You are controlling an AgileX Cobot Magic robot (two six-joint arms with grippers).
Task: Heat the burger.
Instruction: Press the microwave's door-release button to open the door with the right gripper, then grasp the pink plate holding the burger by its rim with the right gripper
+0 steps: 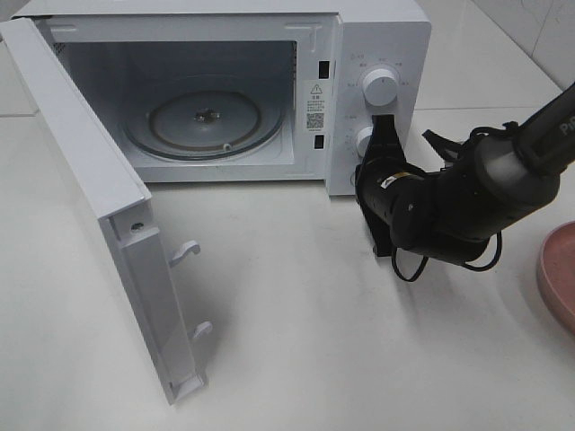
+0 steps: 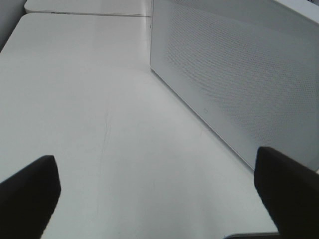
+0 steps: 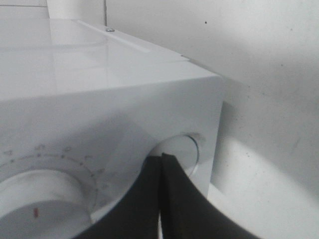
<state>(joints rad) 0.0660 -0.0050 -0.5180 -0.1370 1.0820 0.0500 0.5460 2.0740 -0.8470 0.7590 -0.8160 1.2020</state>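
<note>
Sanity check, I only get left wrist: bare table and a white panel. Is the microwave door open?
Observer: Yes, the microwave has its door swung wide open.
Operator: Anything inside?
Observer: Only the glass turntable. There's no burger in any view.
Operator: Where's the right arm?
Observer: The right pincer is shut, with its tips at the control panel by the knobs.
</note>
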